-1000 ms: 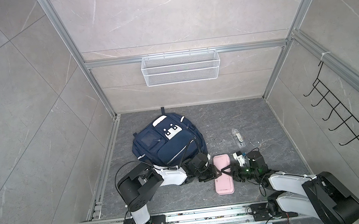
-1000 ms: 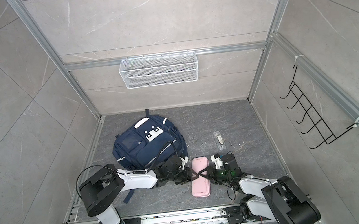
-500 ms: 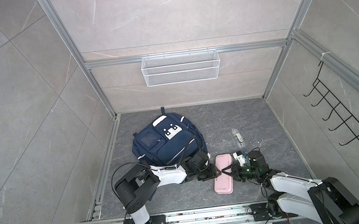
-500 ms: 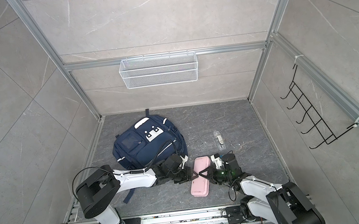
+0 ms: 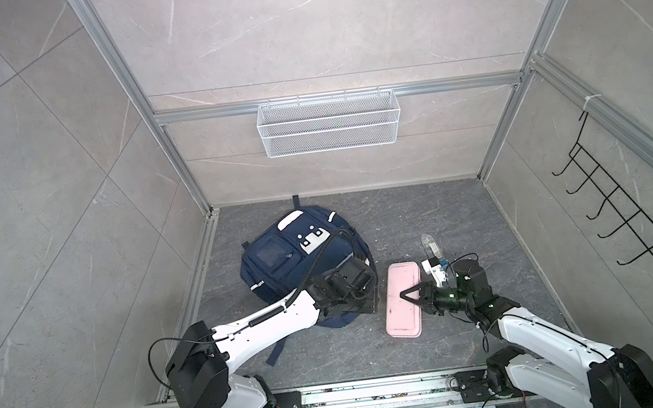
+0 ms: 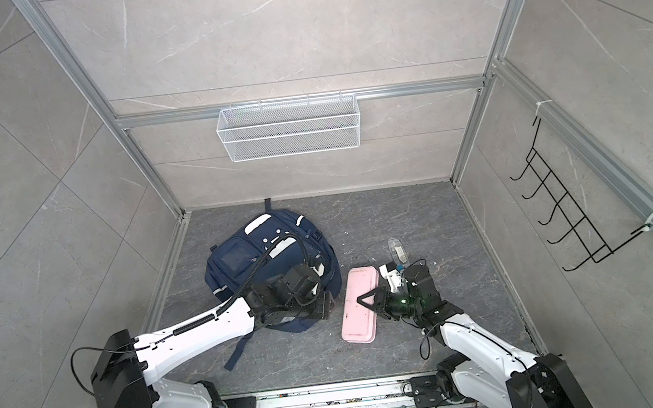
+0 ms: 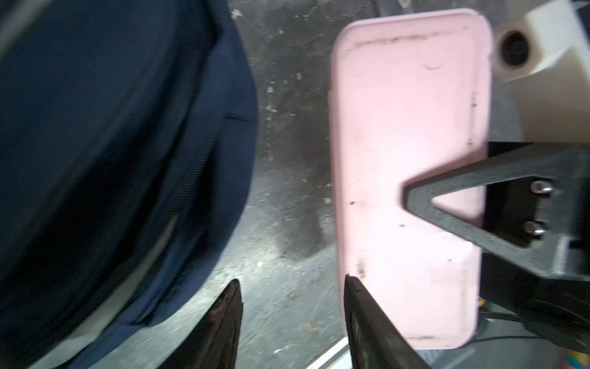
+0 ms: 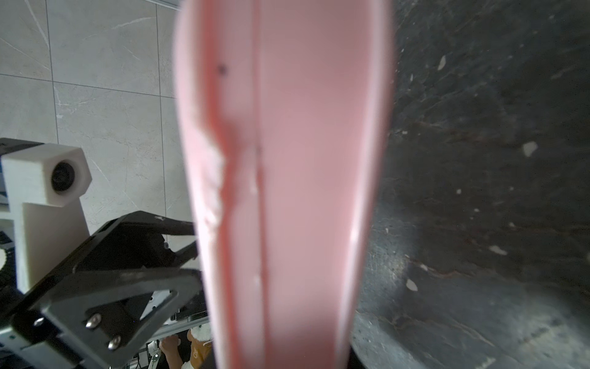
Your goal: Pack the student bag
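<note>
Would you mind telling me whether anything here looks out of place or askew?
The pink case is clamped at one long edge by the right gripper, outside the student bag. A small clear bottle lies on its side farther back, and pale crumbs litter the floor.

No text, number, brand or sign can be read in any view. The white patches [image 5: 312, 238] on the student bag [image 5: 278, 269] carry dark marks that are too small in both top views to resolve as characters. The pink case [image 5: 401, 322] shows only scuff marks, and the label on the small clear bottle [image 5: 430, 244] is too small to read.
</note>
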`<act>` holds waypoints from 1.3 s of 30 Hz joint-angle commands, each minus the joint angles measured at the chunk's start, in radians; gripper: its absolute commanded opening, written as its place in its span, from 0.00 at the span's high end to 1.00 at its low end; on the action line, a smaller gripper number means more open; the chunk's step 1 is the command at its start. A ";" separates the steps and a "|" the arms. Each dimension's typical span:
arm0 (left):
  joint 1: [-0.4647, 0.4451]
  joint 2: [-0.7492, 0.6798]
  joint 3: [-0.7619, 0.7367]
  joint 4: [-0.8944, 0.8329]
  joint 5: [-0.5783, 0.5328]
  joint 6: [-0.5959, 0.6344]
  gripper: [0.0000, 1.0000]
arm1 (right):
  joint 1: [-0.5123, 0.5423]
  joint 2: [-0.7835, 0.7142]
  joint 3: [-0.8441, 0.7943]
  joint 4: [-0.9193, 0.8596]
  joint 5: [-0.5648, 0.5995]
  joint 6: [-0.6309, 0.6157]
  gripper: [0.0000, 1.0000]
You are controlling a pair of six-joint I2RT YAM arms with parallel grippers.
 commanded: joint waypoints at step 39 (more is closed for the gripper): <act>0.055 0.399 0.254 -0.302 -0.561 0.261 0.49 | 0.004 -0.027 0.032 0.078 -0.019 0.054 0.76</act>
